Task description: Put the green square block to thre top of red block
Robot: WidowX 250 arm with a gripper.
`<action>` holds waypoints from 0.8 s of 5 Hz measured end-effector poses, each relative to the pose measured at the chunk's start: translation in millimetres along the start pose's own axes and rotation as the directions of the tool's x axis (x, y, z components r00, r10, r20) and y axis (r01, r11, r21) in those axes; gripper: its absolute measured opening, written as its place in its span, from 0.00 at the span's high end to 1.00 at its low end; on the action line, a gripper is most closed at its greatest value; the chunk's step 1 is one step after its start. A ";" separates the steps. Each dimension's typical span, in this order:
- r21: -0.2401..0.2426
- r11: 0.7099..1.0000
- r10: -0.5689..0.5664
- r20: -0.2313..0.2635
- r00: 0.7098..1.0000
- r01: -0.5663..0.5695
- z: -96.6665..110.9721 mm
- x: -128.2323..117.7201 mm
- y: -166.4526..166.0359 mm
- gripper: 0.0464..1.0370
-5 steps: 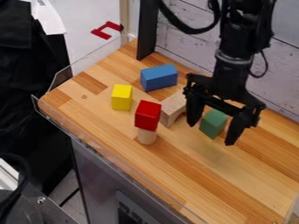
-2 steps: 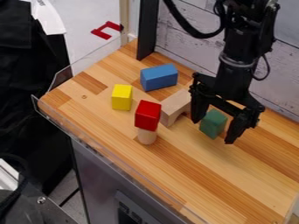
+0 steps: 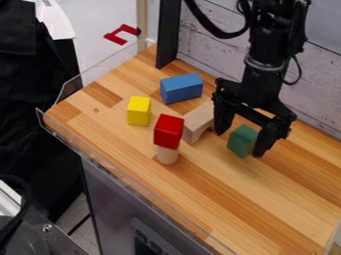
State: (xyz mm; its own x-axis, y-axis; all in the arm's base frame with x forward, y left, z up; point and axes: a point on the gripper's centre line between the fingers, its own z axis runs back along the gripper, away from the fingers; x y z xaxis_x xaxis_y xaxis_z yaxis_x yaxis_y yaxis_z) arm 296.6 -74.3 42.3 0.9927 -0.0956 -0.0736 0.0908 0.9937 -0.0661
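Whitewashed wooden boards (image 3: 208,44) stand behind the wood-topped counter (image 3: 226,199).

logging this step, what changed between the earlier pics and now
The gripper has shifted slightly up the picture, open around the green block. Nothing visibly taken hold of or let go. That block, the red block and the rest stayed put.

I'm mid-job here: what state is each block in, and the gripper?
Gripper: open, astride the green block
Green block: on the table, unstacked
Red block: stacked on the wooden cylinder
Wooden cylinder: upright underneath
Yellow block: upright
Blue block: lying lengthwise
Wooden arch: opening down
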 end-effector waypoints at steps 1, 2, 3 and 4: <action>-0.004 1.000 -0.008 0.014 1.000 0.008 1.7 3.8 1.5 0.04; -0.002 1.000 -0.014 0.014 1.000 0.014 -2.2 6.5 2.2 0.04; -0.001 1.000 -0.021 0.018 1.000 0.021 -4.4 10.2 2.3 0.04; -0.001 1.000 -0.024 0.007 1.000 0.024 -8.1 10.3 1.8 0.04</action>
State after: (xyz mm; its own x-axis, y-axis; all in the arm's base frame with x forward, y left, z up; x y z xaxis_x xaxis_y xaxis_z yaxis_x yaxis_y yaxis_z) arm 306.4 -73.9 33.3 0.9907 -0.1191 -0.0653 0.1146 0.9910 -0.0692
